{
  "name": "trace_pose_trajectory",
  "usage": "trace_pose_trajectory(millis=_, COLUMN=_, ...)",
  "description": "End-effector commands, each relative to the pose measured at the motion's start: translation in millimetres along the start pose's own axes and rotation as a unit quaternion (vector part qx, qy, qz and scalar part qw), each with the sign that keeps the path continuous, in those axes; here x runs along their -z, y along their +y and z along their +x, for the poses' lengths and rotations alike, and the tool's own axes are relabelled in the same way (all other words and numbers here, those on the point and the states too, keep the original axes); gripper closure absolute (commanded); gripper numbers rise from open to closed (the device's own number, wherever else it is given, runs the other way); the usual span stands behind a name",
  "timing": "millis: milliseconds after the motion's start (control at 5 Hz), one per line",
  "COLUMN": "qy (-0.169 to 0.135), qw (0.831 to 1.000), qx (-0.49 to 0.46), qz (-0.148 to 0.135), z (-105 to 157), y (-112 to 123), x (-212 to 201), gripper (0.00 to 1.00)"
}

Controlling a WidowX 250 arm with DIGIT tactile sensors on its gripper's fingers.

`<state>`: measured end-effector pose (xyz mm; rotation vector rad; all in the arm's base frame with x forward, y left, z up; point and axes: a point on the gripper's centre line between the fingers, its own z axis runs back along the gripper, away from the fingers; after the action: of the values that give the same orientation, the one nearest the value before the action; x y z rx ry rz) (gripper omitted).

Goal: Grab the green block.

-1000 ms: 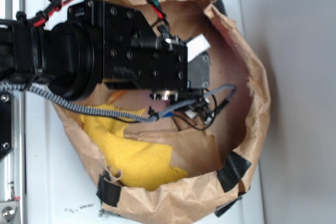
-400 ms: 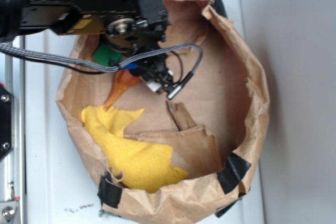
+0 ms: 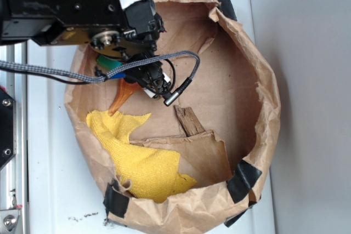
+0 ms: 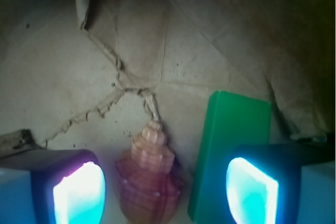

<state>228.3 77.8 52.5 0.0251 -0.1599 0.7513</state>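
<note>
Green block (image 4: 229,150) stands just beside my right-hand pad in the wrist view, its lower right corner hidden behind that pad (image 4: 252,192), its lower edge cut off by the frame. My gripper (image 4: 165,195) is spread wide and holds nothing; both pads glow blue-white, so their surfaces are washed out. Between them sits the orange seashell (image 4: 149,179), tip pointing away from me, close by the block; I cannot tell if they touch.

From the exterior view my arm (image 3: 60,6) covers most of this corner of the paper bag (image 3: 263,97). Only a sliver of the green block (image 3: 109,62) shows beneath my wrist, and just the pointed end of the seashell (image 3: 122,96) pokes out. A braided cable (image 3: 49,70) crosses in front. The yellow cloth (image 3: 145,165) lies right by the seashell, partly over a torn paper flap (image 3: 200,154).
</note>
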Motion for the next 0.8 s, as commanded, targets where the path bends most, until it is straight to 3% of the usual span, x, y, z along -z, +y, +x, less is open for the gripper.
trace_pose_trajectory(millis=0, qy=0.042, qw=0.992, qx=-0.115, qz=-0.021, z=18.3, y=24.3, x=4.1, gripper=0.00)
trace_pose_trajectory(millis=400, qy=0.049, qw=0.985, qx=-0.161, qz=-0.029, z=30.6, y=31.0, x=-10.6, gripper=0.00)
trace_pose_trajectory(millis=600, qy=0.028, qw=0.983, qx=-0.179, qz=0.009, z=30.9, y=33.1, x=-0.4, gripper=0.00)
